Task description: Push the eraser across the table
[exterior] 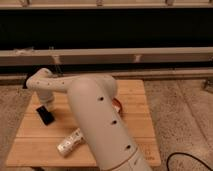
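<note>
The eraser (46, 115), a small black block, lies on the left part of the light-wood table (135, 127). My white arm reaches from the bottom middle up and over to the left. Its wrist bends down, and the gripper (48, 104) hangs just above and behind the eraser, at or very near its top end. I cannot tell whether they touch.
A whitish-silver bumpy oblong object (70, 141) lies near the table's front left, beside my arm. A reddish-orange thing (119, 107) shows partly behind my arm at mid-table. A dark cable (190, 161) lies on the speckled floor at the lower right. A low wall rail runs behind the table.
</note>
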`<state>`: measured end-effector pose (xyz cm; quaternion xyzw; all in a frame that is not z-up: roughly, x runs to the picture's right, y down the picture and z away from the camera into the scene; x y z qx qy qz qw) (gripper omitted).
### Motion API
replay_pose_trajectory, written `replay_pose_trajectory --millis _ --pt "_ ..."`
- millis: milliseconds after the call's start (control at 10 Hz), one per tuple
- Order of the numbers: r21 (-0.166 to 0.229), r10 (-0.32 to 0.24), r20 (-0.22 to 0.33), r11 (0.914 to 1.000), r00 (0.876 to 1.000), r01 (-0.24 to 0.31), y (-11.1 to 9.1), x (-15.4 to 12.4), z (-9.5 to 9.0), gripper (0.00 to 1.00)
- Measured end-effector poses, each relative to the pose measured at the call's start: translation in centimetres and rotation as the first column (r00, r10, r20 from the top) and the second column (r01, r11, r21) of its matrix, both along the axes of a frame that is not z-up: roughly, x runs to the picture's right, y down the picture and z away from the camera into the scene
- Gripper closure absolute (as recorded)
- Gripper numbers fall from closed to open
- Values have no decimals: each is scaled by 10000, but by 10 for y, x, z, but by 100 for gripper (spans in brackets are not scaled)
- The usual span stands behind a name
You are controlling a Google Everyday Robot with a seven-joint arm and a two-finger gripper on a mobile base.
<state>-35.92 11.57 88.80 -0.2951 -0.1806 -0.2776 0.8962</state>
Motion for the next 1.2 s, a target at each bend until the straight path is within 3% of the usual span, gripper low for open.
replay_pose_trajectory --millis 200,1200 --pt "-60 -82 299 9999 9995 84 3 -10 -4 100" --pt "54 -71 169 10000 9998 70 10 2 -7 100"
